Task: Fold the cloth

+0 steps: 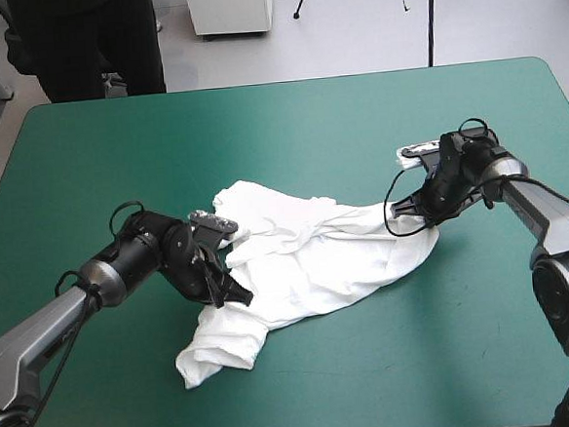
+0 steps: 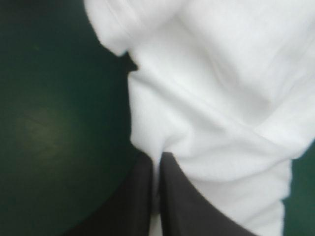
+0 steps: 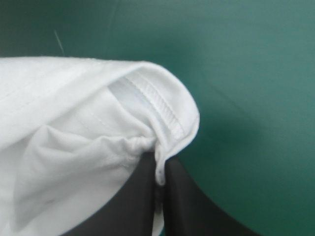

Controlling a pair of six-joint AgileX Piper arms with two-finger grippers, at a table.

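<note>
The white T-shirt (image 1: 307,261) lies crumpled across the middle of the teal-green table, stretched from a bunched lump near the front left to a pulled corner at the right. My left gripper (image 1: 233,293) is low on the shirt's left side, shut on a fold of white cloth (image 2: 211,123) that runs between its black fingers (image 2: 140,196). At the shirt's right corner my right gripper (image 1: 423,212) is shut on a stitched hem (image 3: 162,110), which bunches where the fingers (image 3: 187,206) meet.
Bare teal-green cover (image 1: 288,125) stretches from the shirt to the far edge, with more along the front edge (image 1: 394,382). A person in dark clothes stands just beyond the far left edge (image 1: 97,41), not over the table.
</note>
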